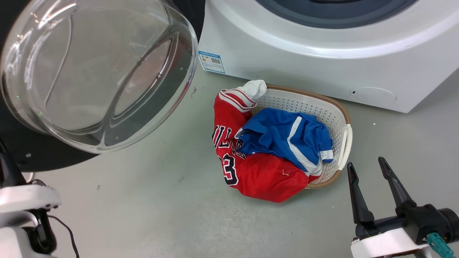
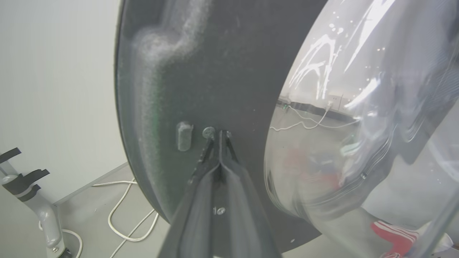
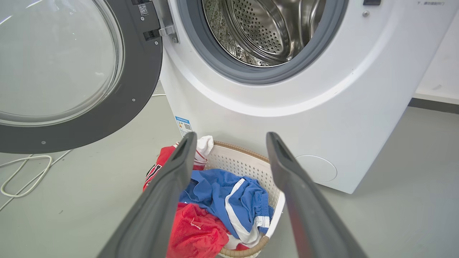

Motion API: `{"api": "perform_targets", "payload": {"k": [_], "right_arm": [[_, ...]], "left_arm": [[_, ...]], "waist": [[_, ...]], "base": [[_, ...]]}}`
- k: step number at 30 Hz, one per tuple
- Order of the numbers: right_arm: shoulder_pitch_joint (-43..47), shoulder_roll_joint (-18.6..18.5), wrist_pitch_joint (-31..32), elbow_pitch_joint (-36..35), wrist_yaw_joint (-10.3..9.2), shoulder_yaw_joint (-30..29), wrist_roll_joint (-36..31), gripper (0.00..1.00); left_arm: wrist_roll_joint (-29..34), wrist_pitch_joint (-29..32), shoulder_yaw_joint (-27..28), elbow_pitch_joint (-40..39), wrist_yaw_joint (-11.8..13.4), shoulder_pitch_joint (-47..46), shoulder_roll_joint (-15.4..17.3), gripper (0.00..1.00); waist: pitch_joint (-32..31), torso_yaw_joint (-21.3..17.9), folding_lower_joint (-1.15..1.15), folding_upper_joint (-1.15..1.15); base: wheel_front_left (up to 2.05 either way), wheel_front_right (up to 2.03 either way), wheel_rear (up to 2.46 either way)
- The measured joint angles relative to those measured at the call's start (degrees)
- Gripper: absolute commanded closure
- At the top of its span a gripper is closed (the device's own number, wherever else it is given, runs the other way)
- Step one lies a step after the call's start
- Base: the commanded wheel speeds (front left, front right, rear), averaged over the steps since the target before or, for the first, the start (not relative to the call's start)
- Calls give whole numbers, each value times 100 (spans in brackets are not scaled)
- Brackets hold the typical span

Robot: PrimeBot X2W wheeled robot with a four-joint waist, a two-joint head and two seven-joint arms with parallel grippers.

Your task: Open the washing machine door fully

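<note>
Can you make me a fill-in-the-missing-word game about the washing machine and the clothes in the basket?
1. Past the open washing machine door, inside the washing machine, you can see the shiny steel ___.
2. In the white laundry basket, blue shorts lie on a ___ jersey.
3. The right gripper is ___ and holds nothing.
4. The left gripper is ___, its tips at the door's black inner face.

Missing words: drum; red; open; shut.

left gripper [image 2: 219,134] closed, tips against washing machine door [image 2: 215,71]
</note>
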Motion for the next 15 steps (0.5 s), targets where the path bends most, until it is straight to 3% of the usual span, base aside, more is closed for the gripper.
{"api": "perform_targets", "payload": {"k": [15], "right_arm": [[-131,0,-1,-79,0,9,-32,0]], "left_arm": [[146,1,620,976,-325,-868,495,100]], "waist": [[180,-184,0,0]], "base": [[0,0,0]]}}
